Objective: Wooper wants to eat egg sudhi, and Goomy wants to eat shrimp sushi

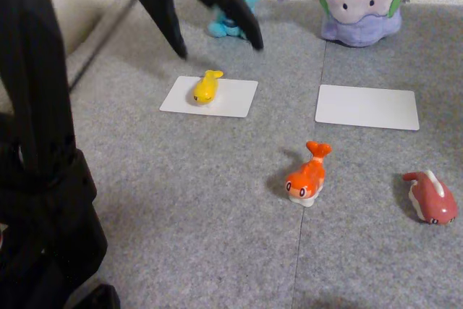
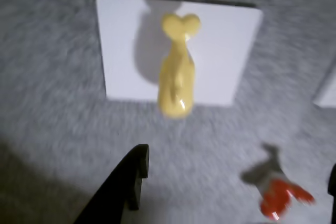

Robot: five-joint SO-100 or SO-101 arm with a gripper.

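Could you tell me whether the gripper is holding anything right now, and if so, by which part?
Nothing is held. The gripper is open and raised above the carpet, and the egg sudhi lies free on the white card.

No text, label, brand, number or sign can be read in either view. The two white cards (image 1: 210, 97) (image 1: 367, 107) on the grey carpet (image 1: 181, 200) are blank, and the toys and plush figures carry no lettering.
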